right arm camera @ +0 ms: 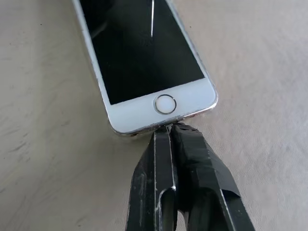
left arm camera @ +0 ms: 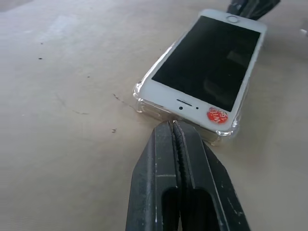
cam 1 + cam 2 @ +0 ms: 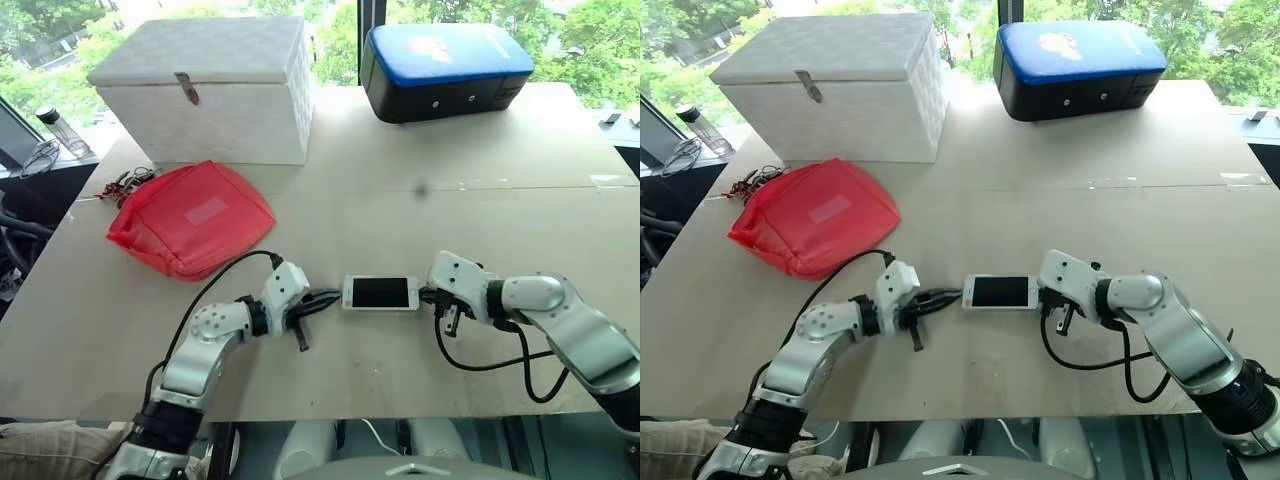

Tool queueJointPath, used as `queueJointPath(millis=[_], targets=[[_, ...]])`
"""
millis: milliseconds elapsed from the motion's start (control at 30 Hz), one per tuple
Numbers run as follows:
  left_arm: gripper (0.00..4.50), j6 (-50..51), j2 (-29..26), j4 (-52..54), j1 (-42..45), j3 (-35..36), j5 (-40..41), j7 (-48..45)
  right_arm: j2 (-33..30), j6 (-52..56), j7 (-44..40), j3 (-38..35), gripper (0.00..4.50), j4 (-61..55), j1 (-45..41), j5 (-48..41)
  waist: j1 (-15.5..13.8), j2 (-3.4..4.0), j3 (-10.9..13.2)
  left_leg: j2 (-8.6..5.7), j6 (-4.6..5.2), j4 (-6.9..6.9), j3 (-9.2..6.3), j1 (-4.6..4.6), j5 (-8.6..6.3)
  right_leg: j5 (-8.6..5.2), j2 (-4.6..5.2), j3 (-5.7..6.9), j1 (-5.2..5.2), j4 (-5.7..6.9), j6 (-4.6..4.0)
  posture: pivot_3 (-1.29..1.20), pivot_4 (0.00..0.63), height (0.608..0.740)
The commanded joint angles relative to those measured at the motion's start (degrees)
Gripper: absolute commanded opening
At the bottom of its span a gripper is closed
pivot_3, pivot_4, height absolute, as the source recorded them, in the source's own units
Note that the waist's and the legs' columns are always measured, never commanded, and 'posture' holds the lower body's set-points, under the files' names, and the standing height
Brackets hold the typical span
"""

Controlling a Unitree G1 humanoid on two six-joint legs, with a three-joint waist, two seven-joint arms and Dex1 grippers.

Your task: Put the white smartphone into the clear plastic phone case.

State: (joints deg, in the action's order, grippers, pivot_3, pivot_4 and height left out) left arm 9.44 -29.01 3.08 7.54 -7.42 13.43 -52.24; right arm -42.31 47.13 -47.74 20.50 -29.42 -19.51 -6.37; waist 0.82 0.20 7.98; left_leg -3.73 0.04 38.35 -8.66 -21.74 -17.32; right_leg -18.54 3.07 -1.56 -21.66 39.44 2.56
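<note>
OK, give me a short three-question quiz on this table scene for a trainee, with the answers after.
1. True or false: the white smartphone lies screen up.
2. Which end of it sits in the clear plastic phone case: A the earpiece end, B neither?
3. What state are the left gripper and the right gripper in?

Key: 1 true. 2 A. 3 Both shut, one at each end of the phone, on the beige table.

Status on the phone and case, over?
Both end effectors shut, left at the earpiece end, right at the home-button end. Phone lies in the case, screen up. Nothing in the way.
</note>
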Motion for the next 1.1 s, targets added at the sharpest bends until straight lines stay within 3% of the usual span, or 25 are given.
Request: queueJointPath(millis=[33,433,600,733,900,1100], targets=[[0.07,0.3,0.5,-1.3,2.3,-1.3,-0.6,-0.5,2.6,-3.9,-0.2,2.0,0.00,0.3,-3.1,0.4,0.0,0.00,0.0,0.00,-0.01,0.00,0.00,0.02,0.01,0.00,0.00,-0.01,0.00,0.03,0.00,0.00,0.150,0.740],[0.07,-0.2,-0.5,-6.1,6.3,0.2,-2.6,-0.6,8.1,-4.5,3.9,1.9,0.00,5.8,-3.8,4.2,0.1,-0.01,0.0,0.00,-0.05,0.01,0.02,0.00,0.03,0.00,-0.02,-0.04,-0.07,0.10,0.00,0.00,0.150,0.740],[0.07,3.2,-3.3,-4.5,4.2,7.3,1.5,0.2,4.8,-1.1,4.4,-5.1,0.00,4.0,-0.3,2.5,0.1,-0.02,0.0,0.00,-0.06,0.02,0.02,0.00,0.03,0.00,-0.01,-0.06,-0.09,0.16,-0.01,0.00,0.150,0.740],[0.07,8.8,-3.2,0.2,5.4,9.7,7.0,0.1,7.0,6.3,4.7,-11.9,0.00,1.2,0.4,-4.1,0.1,-0.04,0.0,0.00,-0.05,0.00,0.02,-0.02,0.03,-0.01,-0.01,-0.06,-0.11,0.16,-0.01,0.00,0.150,0.740],[0.07,17.6,-1.4,5.9,9.1,5.6,10.5,-0.6,12.3,13.9,5.3,-17.6,0.00,0.7,-4.3,-12.4,0.0,-0.10,0.1,0.00,-0.05,0.04,0.02,-0.03,0.03,0.00,-0.01,-0.06,-0.09,0.19,-0.01,0.00,0.150,0.740],[0.07,19.4,1.2,2.2,10.7,-1.9,5.7,1.3,15.3,13.5,5.6,-12.7,0.00,6.1,-7.9,-14.6,0.4,-0.11,0.1,-0.02,-0.05,-0.02,0.09,-0.01,0.03,-0.01,-0.02,-0.09,-0.11,0.19,-0.01,0.00,0.150,0.740]])
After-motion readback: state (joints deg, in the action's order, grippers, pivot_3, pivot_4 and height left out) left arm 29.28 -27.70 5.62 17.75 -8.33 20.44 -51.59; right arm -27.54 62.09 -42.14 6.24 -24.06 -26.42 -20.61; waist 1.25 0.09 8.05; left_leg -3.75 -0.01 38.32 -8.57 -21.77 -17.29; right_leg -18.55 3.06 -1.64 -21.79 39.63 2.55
